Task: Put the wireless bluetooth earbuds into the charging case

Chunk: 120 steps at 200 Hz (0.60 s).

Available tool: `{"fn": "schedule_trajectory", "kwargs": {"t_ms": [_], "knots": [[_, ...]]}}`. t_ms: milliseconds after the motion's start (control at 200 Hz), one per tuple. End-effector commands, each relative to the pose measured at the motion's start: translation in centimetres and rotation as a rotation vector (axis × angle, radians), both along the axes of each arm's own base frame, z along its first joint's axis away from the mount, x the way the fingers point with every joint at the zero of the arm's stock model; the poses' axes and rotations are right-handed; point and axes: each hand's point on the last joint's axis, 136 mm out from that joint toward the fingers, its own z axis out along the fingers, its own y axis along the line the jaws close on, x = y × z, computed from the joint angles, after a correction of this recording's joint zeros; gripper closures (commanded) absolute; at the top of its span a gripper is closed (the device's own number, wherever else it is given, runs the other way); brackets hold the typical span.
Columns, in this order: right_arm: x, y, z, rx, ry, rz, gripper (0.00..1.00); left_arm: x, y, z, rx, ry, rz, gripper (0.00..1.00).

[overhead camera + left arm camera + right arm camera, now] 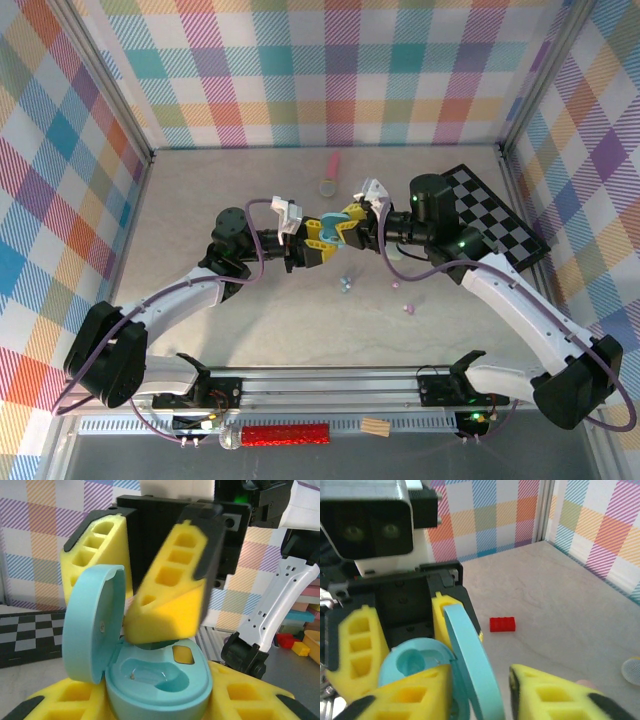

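1. The left tool (318, 238) is pressed onto the base of the charging case (155, 680) and holds it raised above the surface (250, 320), wells facing up.
2. The lid (92, 622) stands open on its hinge. The wells look empty, though the view is partly blocked.
3. The right tool (477, 675) is spread and holds nothing, with one finger on each side of the lid.
4. The earbuds (345, 285) lie loose on the surface, below the case and toward the arm bases. Most sit on the right arm's side, so the free right tool is nearer. They are too small to tell their long axis.
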Motion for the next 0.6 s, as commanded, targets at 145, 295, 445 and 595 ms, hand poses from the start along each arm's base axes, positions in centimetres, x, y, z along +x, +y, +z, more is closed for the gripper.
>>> {"fn": "schedule_trajectory", "kwargs": {"t_ms": [145, 295, 445, 595], "knots": [[-2.3, -1.7, 3.6, 0.097, -0.052, -0.022, 0.43, 0.8, -0.1, 0.7, -0.026, -0.056, 0.042, 0.64], [-3.8, -3.5, 4.5, 0.164, -0.024, -0.069, 0.37, 1.4, 0.1, 0.6, -0.039, -0.062, 0.07, 0.64], [-4.4, -6.0, 4.8, 0.249, 0.011, -0.161, 0.36, 2.2, 0.7, 0.5, -0.059, -0.068, 0.113, 0.64], [-2.5, -8.8, 2.3, 0.311, 0.128, -0.334, 0.36, 3.1, 1.3, 0.7, -0.095, -0.067, 0.143, 0.63]]}}
